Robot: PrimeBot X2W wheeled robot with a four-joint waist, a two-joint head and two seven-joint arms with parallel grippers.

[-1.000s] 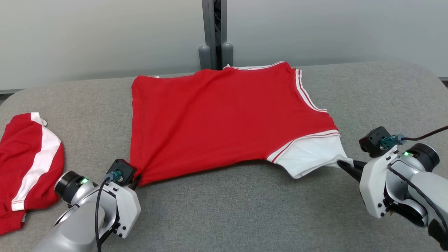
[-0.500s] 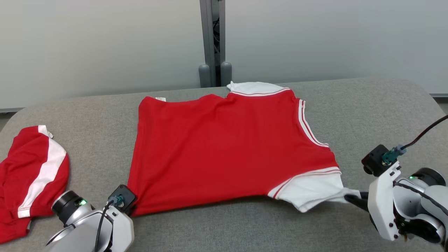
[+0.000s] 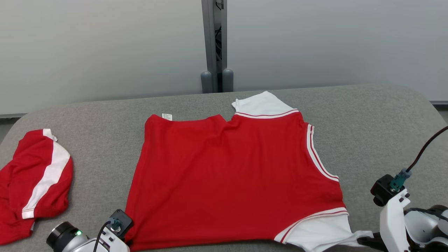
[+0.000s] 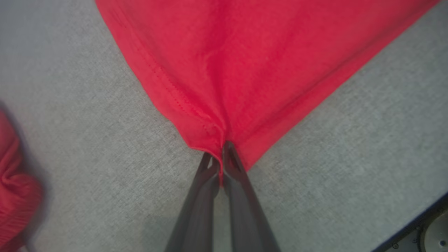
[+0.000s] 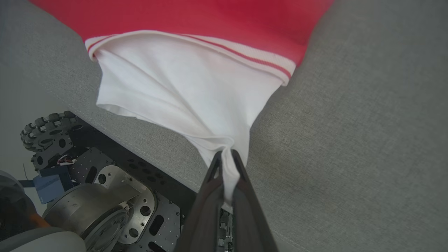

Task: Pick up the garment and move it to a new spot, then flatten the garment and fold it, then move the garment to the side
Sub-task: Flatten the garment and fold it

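Your left gripper (image 4: 223, 154) pinches the red hem corner of the garment (image 3: 227, 175); your right gripper (image 5: 226, 157) clamps its white sleeve tip. Cloth spreads ahead of both.

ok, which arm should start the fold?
Right, probably: the right gripper is shut on the white sleeve, ready to fold it inward; the left gripper just holds the red hem corner.

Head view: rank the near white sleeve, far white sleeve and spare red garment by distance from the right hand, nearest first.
1. near white sleeve: front right, pinched in the right hand.
2. far white sleeve: back, centre.
3. spare red garment: far left.
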